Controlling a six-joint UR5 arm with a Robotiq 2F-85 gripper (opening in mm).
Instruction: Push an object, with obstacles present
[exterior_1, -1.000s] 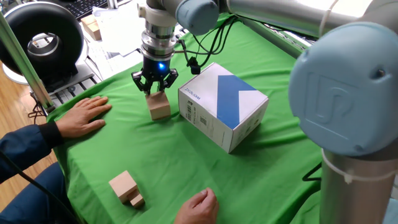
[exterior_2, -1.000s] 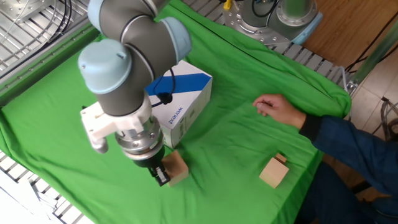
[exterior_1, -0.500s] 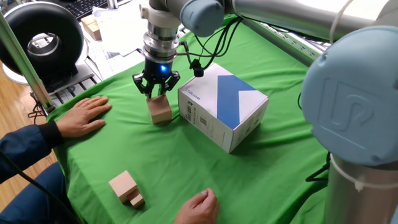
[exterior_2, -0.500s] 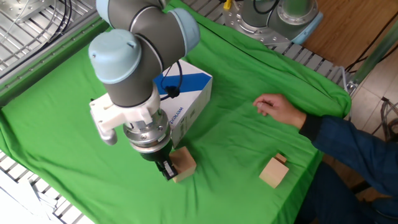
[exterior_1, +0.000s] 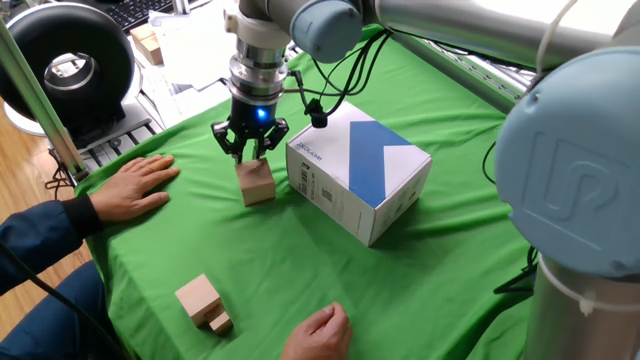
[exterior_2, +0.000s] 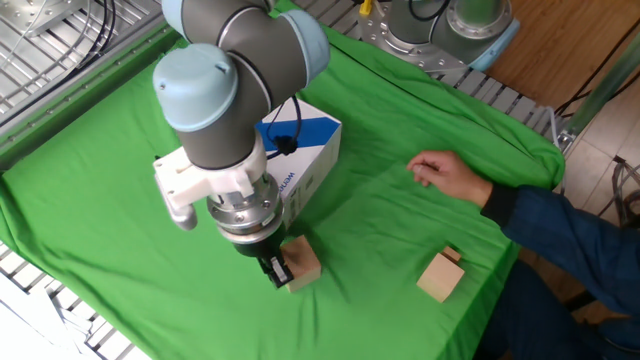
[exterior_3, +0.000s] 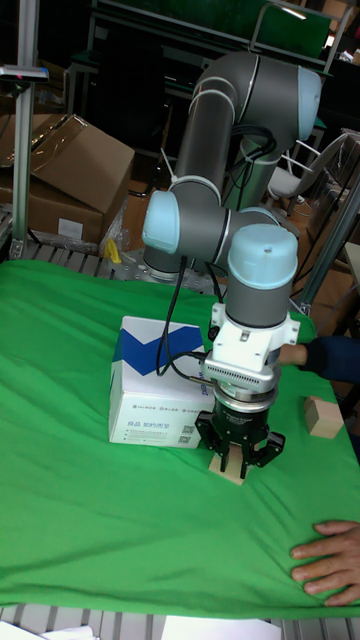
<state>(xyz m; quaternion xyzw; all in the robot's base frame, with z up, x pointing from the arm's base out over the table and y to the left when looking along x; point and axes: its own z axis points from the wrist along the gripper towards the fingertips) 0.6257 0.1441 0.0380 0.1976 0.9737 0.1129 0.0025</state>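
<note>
The object, a small light-tan wooden cube, sits on the green cloth just left of the white box with the blue band, the obstacle. My gripper is partly open, with its fingertips low against the cube's far side. From the other side the cube lies at the box's corner, and the gripper touches it. In the tall view the gripper hides most of the cube, in front of the box.
A tan block with a tinier block lies near the front edge, also seen as the tan block. A person's left hand rests on the cloth beside the cube, and another hand lies at the front edge.
The gripper has moved along the box's side toward the person, and the cube has slid a short way ahead of it. The box and hands stayed put.
</note>
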